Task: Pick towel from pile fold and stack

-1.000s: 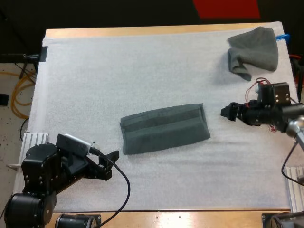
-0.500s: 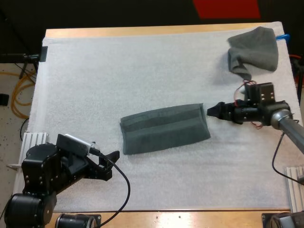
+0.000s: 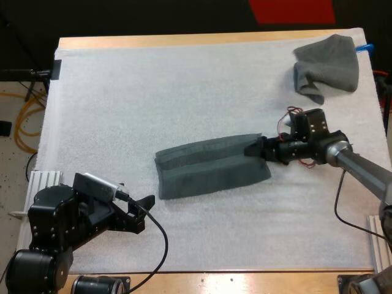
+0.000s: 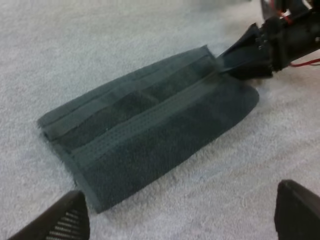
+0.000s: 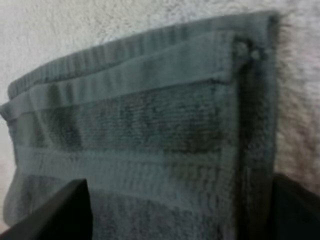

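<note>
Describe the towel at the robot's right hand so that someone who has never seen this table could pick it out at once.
Start with the white mat. Near its middle lies the folded towel, dark grey-green, with the right hand at its right end. Unlike the crumpled towel in the mat's far right corner, it lies flat as a long, neat band.

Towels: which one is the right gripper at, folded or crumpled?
The folded towel, flat in the middle of the mat: the right gripper is at its end. The crumpled towel lies apart in the far right corner.
</note>
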Action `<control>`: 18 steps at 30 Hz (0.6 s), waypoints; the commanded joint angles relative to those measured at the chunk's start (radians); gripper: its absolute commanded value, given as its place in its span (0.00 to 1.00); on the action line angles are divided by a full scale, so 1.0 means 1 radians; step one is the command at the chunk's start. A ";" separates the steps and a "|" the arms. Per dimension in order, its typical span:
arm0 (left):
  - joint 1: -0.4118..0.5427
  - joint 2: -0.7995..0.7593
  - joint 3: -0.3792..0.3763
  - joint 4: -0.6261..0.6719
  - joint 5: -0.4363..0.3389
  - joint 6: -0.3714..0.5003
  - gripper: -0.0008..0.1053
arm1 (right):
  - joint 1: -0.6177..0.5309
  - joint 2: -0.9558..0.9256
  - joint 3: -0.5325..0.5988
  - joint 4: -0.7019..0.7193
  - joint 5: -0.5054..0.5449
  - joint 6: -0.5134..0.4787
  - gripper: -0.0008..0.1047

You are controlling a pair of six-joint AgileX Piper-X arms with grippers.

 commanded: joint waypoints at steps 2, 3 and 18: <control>0.000 0.001 -0.003 -0.002 0.008 -0.003 0.70 | 0.012 0.013 0.000 0.014 -0.012 0.004 0.67; 0.000 0.001 -0.003 -0.002 0.008 -0.003 0.70 | 0.012 0.013 0.000 0.016 -0.012 0.004 0.67; 0.000 0.001 -0.003 -0.002 0.008 -0.003 0.70 | 0.012 -0.041 0.000 0.122 0.071 -0.033 0.01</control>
